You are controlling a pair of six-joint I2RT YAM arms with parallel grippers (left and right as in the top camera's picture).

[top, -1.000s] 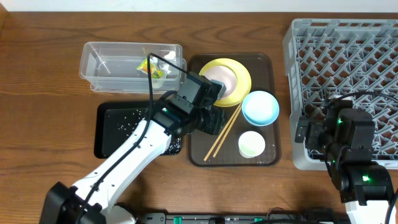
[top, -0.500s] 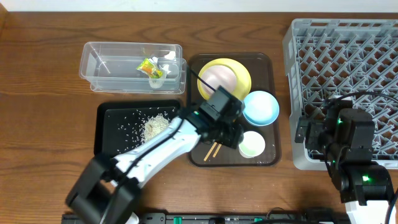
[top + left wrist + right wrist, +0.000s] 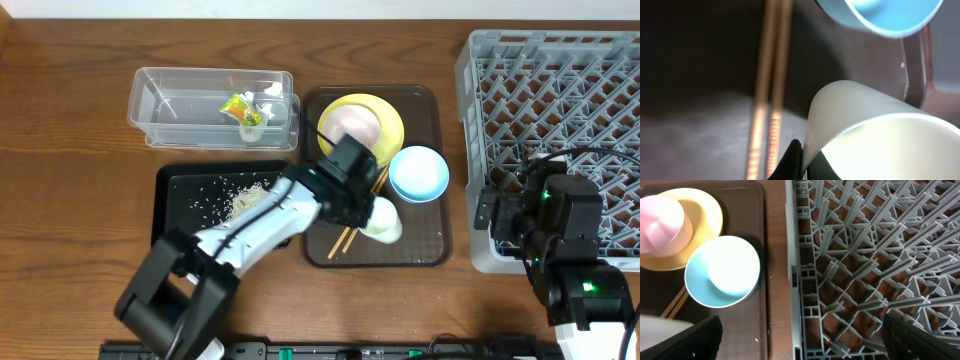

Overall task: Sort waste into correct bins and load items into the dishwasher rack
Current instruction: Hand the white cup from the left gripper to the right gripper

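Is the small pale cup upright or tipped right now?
Tipped. Overhead, the pale cup shows its side wall rather than a round mouth, and the left wrist view sees its wall and rim slanted.

Yellow plate (image 3: pixel 391 124), light blue bowl (image 3: pixel 418 173), pale cup (image 3: pixel 386 221), grey lattice rack (image 3: pixel 560 100)

My tool (image 3: pixel 801 332) hangs with its 2 dark fingers (image 3: pixel 695 340) spread wide, above the left edge of the grey dishwasher rack (image 3: pixel 875 255), whose peg lattice fills the right half. Past a narrow strip of table (image 3: pixel 776 240) lies the brown tray (image 3: pixel 735 330), with the pinkish bowl (image 3: pixel 662 222) upright on the yellow plate (image 3: pixel 707 215) and the light blue bowl (image 3: pixel 722 270) upright just beside them. The chopsticks (image 3: pixel 672 305) poke out at the blue bowl's lower left, above a sliver of the pale cup (image 3: pixel 660 324).
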